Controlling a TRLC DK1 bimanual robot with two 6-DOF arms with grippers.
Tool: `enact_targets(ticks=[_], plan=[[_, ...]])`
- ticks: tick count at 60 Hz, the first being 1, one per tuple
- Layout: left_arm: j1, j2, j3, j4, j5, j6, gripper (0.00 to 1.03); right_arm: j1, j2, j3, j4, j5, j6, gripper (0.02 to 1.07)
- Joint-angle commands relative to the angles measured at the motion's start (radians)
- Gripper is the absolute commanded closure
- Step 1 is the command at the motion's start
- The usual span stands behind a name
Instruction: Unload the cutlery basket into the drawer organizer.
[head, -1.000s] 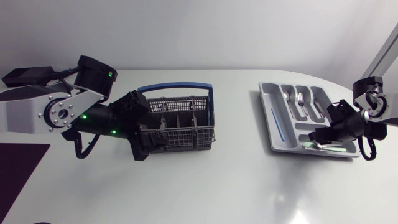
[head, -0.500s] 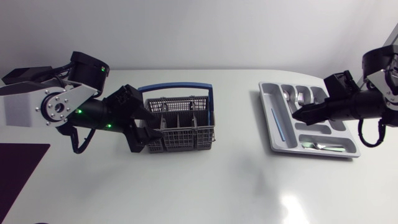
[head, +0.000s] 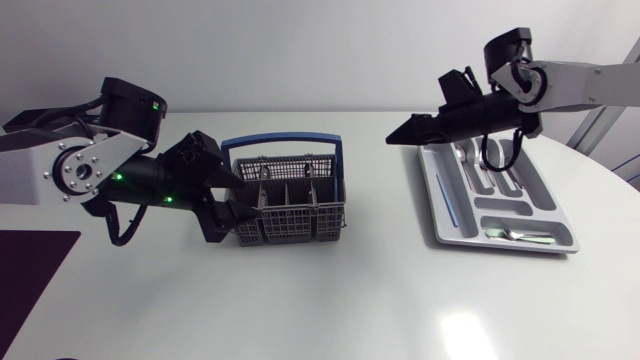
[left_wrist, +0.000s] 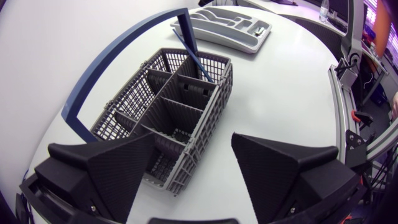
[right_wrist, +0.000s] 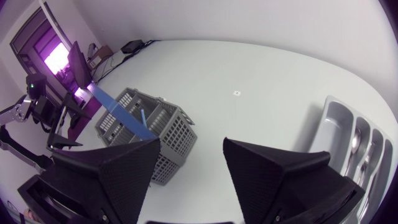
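The left wrist view is showing a blue stick (left_wrist: 194, 53) standing in the basket's (left_wrist: 180, 106) far compartment; the head view is barely showing it. The left tool (left_wrist: 193, 149) is gaping wide and empty, with the basket's near end between its fingers, mid-desk (head: 330, 300). The right tool (right_wrist: 189, 149), also spread and empty, is hovering beside the organizer (head: 495, 195) near the right edge. The cutlery (head: 480, 160) in the organizer is hard to make out.

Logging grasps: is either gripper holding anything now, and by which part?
Nothing is held. The right gripper is open and empty; the left gripper is open at one end of the cutlery basket, not clamped on it.
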Motion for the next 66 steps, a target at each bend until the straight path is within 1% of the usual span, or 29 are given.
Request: enact_targets(ticks=[1, 10, 18, 22, 26, 32, 40, 46, 49, 57, 62, 66], plan=[[-0.018, 0.002, -0.017, -0.011, 0.0, -0.026, 0.17, 0.031, 0.075, 0.073, -0.016, -0.032, 0.04, 0.33], [-0.046, 0.025, 0.001, -0.015, 0.0, -0.026, 0.17, 0.086, 0.195, 0.186, -0.044, -0.064, 0.045, 0.34], [-0.055, 0.042, 0.009, -0.015, 0.0, -0.026, 0.17, 0.126, 0.247, 0.243, -0.062, -0.064, 0.046, 0.34], [-0.057, 0.043, 0.009, -0.015, 0.0, -0.024, 0.17, 0.141, 0.265, 0.264, -0.07, -0.068, 0.046, 0.4], [-0.055, 0.043, 0.007, -0.014, 0.0, -0.023, 0.17, 0.155, 0.273, 0.272, -0.071, -0.075, 0.046, 0.44], [-0.055, 0.045, 0.004, -0.014, 0.0, -0.023, 0.17, 0.169, 0.284, 0.281, -0.073, -0.087, 0.045, 0.44], [-0.055, 0.048, 0.004, -0.014, 0.0, -0.023, 0.17, 0.183, 0.296, 0.293, -0.102, -0.107, 0.029, 0.54], [-0.055, 0.05, 0.004, -0.014, 0.0, -0.023, 0.17, 0.192, 0.301, 0.295, -0.128, -0.116, 0.006, 0.54], [-0.055, 0.048, 0.004, -0.014, 0.0, -0.023, 0.17, 0.196, 0.301, 0.293, -0.145, -0.116, -0.005, 0.58], [-0.057, 0.047, 0.003, -0.015, 0.0, -0.023, 0.17, 0.204, 0.291, 0.281, -0.2, -0.119, -0.041, 0.59], [-0.057, 0.048, 0.0, -0.014, 0.0, -0.023, 0.17, 0.207, 0.279, 0.264, -0.206, -0.121, -0.049, 0.59], [-0.058, 0.048, -0.002, -0.014, 0.0, -0.023, 0.17, 0.21, 0.276, 0.255, -0.206, -0.121, -0.051, 0.63]])
